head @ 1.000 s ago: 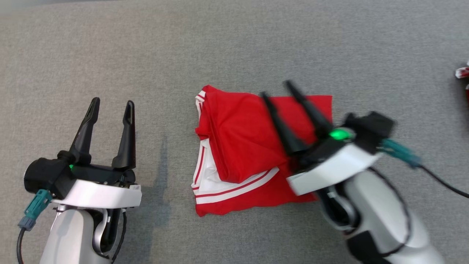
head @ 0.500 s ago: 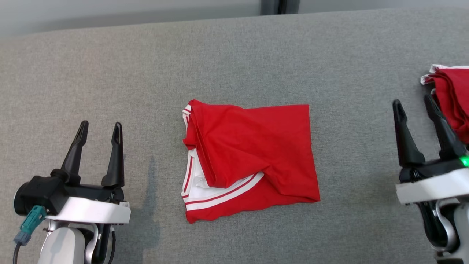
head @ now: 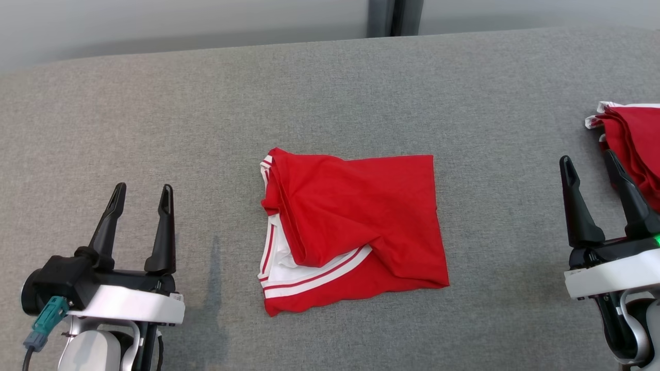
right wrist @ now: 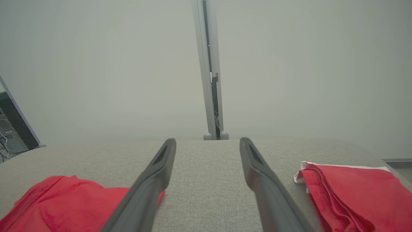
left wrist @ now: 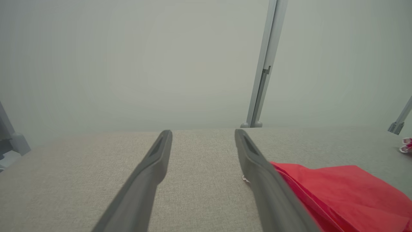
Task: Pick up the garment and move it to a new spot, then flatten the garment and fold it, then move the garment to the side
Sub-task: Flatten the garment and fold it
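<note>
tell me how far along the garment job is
Done: the garment lies folded on the table. In hand: nothing; the left tool and right tool stand open, either side, clear of it. Left, likely: moving it aside, perhaps toward the other folded red cloth at the right edge.

The red garment (head: 356,216) is lying folded into a rough square in the middle of the grey table (head: 154,129), a bit wrinkled, with white bands and thin red stripes peeking out along its left and near edges.
</note>
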You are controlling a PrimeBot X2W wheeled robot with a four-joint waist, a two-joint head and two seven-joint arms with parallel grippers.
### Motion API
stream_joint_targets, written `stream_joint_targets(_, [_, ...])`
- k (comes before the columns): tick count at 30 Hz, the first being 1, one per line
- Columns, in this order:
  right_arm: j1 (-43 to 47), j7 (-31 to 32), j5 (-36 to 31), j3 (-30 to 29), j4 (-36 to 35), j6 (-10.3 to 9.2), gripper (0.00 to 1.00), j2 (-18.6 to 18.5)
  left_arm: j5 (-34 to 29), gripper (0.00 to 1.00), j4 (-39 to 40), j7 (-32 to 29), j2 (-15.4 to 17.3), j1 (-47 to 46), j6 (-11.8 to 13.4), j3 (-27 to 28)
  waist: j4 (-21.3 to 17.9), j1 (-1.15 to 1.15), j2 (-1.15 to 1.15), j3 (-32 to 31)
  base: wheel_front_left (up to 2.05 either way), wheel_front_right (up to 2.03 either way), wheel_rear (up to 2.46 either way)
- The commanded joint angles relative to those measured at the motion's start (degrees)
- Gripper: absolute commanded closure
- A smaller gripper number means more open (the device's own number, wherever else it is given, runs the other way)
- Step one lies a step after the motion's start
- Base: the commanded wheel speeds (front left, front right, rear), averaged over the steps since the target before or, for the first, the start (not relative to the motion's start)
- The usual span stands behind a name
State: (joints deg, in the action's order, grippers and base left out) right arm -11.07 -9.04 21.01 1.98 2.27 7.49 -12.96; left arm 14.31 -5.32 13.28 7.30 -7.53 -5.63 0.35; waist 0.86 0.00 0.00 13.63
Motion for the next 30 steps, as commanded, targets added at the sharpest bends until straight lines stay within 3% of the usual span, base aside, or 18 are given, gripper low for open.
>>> stream_joint_targets(1, [0.61, 0.23, 0.19, -0.27, -0.26, 0.0, 0.0, -0.42, 0.38, 0.0, 0.32, -0.12, 0.39, 0.14, 0.24, -0.01, 0.11, 0.0, 0.0, 0.0, 0.0, 0.0, 0.0])
stream_joint_targets(6, [-0.71, 0.94, -0.03, 2.11, -0.49, 0.0, 0.0, -1.97, 0.48, 0.0, 1.2, -0.23, 0.17, -0.28, 0.47, -0.58, 1.56, 0.0, 0.0, 0.74, 0.0, 0.0, 0.0])
stream_joint_targets(8, [-1.8, 1.8, 0.43, 4.24, -0.2, 0.0, 0.8, -2.66, 0.57, 0.0, 1.57, -0.12, 0.01, -0.7, 0.5, -0.85, 2.39, 0.0, 0.0, 1.46, 0.0, 0.0, 0.0])
stream_joint_targets(9, [-2.45, 2.13, 0.57, 5.52, 0.07, 0.0, 1.0, -3.02, 0.67, 0.0, 1.64, -0.05, -0.09, -0.91, 0.53, -0.97, 2.81, 0.0, 0.0, 1.8, 0.0, 0.0, 0.0])
stream_joint_targets(23, [-15.52, 0.51, 6.65, 32.21, 11.54, -0.01, 1.0, -3.84, 1.72, 0.0, -0.04, 1.3, -1.55, -4.03, -0.13, -3.41, 8.31, 0.0, 0.0, 5.54, 0.0, 0.0, 0.0])
stream_joint_targets(30, [-20.3, -2.15, 11.55, 42.08, 17.65, -0.01, 1.0, -4.2, 1.92, 0.0, -1.26, 1.63, -1.79, -5.23, -0.34, -3.73, 9.14, 0.0, 0.0, 6.3, 0.0, 0.0, 0.0])
